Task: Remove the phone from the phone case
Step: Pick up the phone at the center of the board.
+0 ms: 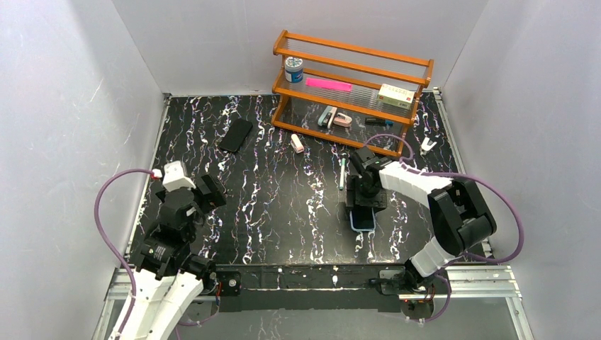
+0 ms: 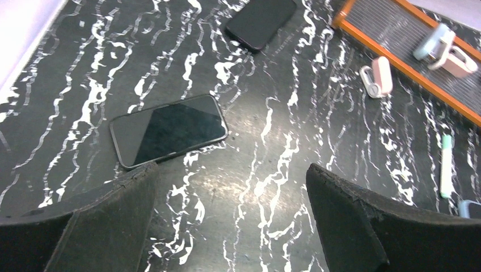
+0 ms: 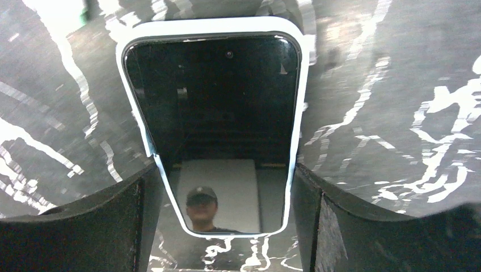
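A phone (image 3: 212,107) with a black screen sits in a white case (image 3: 210,27), held tilted above the black marbled table, and also shows in the top view (image 1: 362,219). My right gripper (image 3: 224,187) (image 1: 365,202) is over its end, with one finger against each long edge, shut on it. The rim looks thick and white at the far end and thin between my fingers. My left gripper (image 2: 232,175) (image 1: 212,193) is open and empty, well above the table at the left. A bare black phone (image 2: 167,130) lies just beyond its left finger.
A flat black phone or case (image 1: 236,134) (image 2: 261,20) lies at the back left. An orange wooden rack (image 1: 352,88) stands at the back with small items on it. A pink-white item (image 1: 297,143) and a green pen (image 1: 342,172) lie in front of it.
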